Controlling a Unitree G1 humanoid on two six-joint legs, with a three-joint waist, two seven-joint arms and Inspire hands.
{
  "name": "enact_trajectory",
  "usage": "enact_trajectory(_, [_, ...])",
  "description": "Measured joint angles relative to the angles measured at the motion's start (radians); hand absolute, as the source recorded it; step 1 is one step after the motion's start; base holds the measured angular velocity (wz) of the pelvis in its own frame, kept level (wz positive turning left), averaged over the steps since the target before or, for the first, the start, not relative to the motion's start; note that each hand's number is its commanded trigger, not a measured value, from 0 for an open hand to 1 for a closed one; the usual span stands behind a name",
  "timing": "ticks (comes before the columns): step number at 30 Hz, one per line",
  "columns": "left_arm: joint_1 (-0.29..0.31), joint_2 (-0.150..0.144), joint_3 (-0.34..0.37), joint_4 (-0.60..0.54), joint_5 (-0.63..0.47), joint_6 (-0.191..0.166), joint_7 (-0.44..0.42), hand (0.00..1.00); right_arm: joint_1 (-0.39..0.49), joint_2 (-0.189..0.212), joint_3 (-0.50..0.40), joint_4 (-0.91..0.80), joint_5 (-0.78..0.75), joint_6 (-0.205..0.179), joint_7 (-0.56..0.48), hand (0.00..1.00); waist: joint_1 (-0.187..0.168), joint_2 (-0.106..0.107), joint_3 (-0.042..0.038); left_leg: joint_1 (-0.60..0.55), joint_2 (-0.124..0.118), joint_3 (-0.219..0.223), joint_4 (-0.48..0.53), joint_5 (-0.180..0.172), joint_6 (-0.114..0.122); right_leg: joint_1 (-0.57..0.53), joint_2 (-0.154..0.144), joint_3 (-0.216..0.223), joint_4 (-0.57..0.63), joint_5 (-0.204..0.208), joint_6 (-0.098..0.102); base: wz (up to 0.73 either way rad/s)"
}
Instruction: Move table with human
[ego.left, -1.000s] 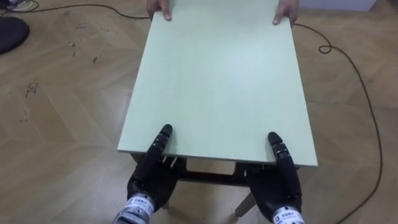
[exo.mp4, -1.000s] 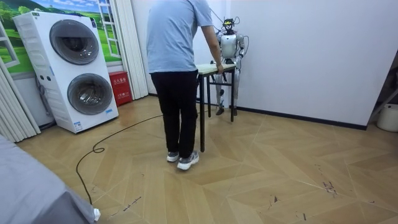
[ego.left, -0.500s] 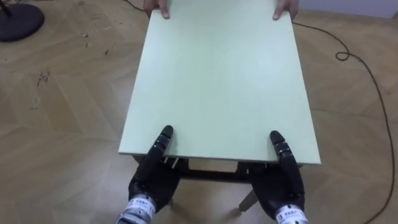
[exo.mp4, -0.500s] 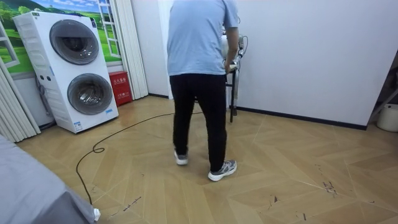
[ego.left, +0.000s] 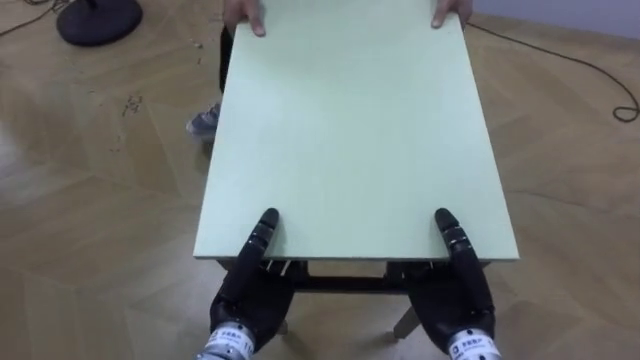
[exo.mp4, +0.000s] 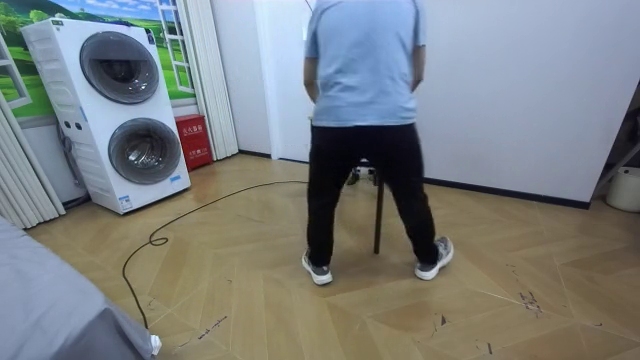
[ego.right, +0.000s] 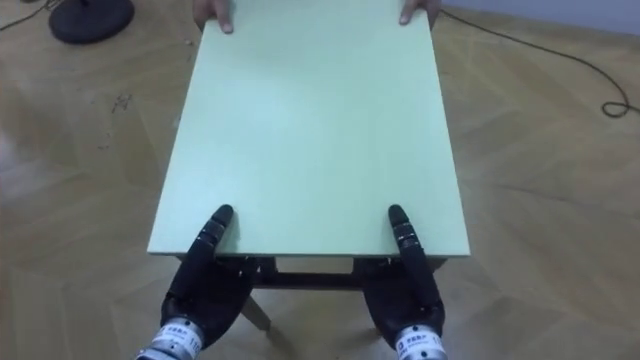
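Stacked washing machines (exo.mp4: 125, 110) fill the room view's upper left, a red box (exo.mp4: 192, 140) beside. A black cable (exo.mp4: 205, 208) crosses the floor.

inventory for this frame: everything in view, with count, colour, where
table: 1, pale green top on dark legs, between robot and person
washing machines: 2, white, stacked, room view's left
box: 1, red, on the floor beside the machines
round base: 1, black, on the floor past the table's far left corner
container: 1, white, room view's right edge
person: 1, blue shirt, black trousers, at the table's far end
person's hands: 2, on the table's far edge, near its corners
left hand: 1, black, table's near edge, left corner
right hand: 1, black, near edge, right corner
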Motion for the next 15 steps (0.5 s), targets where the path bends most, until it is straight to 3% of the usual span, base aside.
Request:
enact_trajectory(2, [0.0, 0.001, -0.003, 0.0, 0.0, 0.0, 0.0, 1.0, 0.001, 0.001, -0.001, 0.0, 0.0, 0.0, -0.002, 1.0, -0.006, 0.002, 0.0016, 0.007, 0.001, -0.081, -0.008, 0.01, 0.005, -0.042, -0.02, -0.021, 0.127, -0.015, 0.008, 0.63])
enact_trajectory(3, [0.001, 0.001, -0.008, 0.001, -0.009, -0.008, 0.0, 1.0, 0.003, 0.0, -0.006, 0.001, -0.003, 0.001, -0.006, 1.0, -0.017, 0.006, 0.0093, 0.013, 0.002, -0.186, -0.006, 0.012, 0.005, -0.102, -0.015, 0.013, 0.193, -0.052, 0.003, 0.64])
enact_trajectory(4, [0.001, 0.017, -0.011, -0.001, -0.029, -0.026, -0.003, 1.0, 0.0, 0.011, 0.001, -0.001, -0.011, 0.001, -0.01, 1.0, -0.021, -0.008, 0.0058, -0.013, -0.012, -0.242, 0.011, 0.011, 0.004, -0.138, 0.002, 0.091, 0.098, -0.046, -0.007, 0.73])
enact_trajectory(5, [0.0, 0.025, -0.011, -0.006, -0.033, -0.031, -0.006, 1.0, 0.0, 0.017, 0.004, -0.009, -0.019, -0.001, -0.011, 1.0, -0.028, -0.02, 0.0068, -0.03, -0.03, -0.253, 0.019, 0.009, 0.001, -0.153, -0.006, 0.121, 0.062, 0.006, -0.006, 1.09])
enact_trajectory(6, [0.0, 0.019, -0.015, -0.005, -0.033, -0.031, 0.006, 1.0, 0.004, 0.016, 0.01, -0.012, -0.027, -0.012, -0.011, 1.0, -0.054, -0.008, 0.0079, -0.043, -0.044, -0.256, 0.013, 0.003, -0.009, -0.159, -0.028, 0.099, 0.098, -0.004, -0.017, 1.26])
enact_trajectory(7, [0.0, 0.012, -0.022, -0.005, -0.033, -0.031, 0.009, 1.0, 0.002, 0.01, 0.011, -0.013, -0.03, -0.022, -0.009, 1.0, -0.07, -0.004, 0.0084, -0.048, -0.043, -0.207, -0.002, 0.019, -0.014, -0.158, -0.037, 0.082, 0.112, -0.01, -0.011, 1.25])
enact_trajectory(9, [-0.003, 0.007, -0.03, -0.007, -0.033, -0.031, 0.008, 1.0, 0.004, 0.008, 0.008, -0.013, -0.029, -0.028, -0.009, 1.0, -0.089, -0.005, 0.0086, -0.053, -0.042, -0.166, -0.016, 0.043, -0.012, -0.139, -0.041, 0.08, 0.113, -0.017, -0.001, 1.02])
enact_trajectory(10, [-0.006, 0.006, -0.032, -0.006, -0.031, -0.031, 0.009, 1.0, 0.006, 0.009, 0.008, -0.013, -0.026, -0.031, -0.009, 1.0, -0.095, -0.007, 0.0095, -0.05, -0.043, -0.165, -0.021, 0.048, -0.011, -0.124, -0.038, 0.09, 0.107, -0.021, 0.005, 0.89])
enact_trajectory(15, [-0.002, 0.012, -0.024, -0.006, -0.017, -0.031, 0.008, 1.0, 0.006, 0.022, 0.01, -0.002, -0.024, -0.029, -0.01, 1.0, -0.053, -0.012, 0.0119, -0.046, -0.044, -0.176, -0.016, 0.048, -0.011, -0.081, -0.029, 0.11, 0.065, -0.023, 0.008, 0.29])
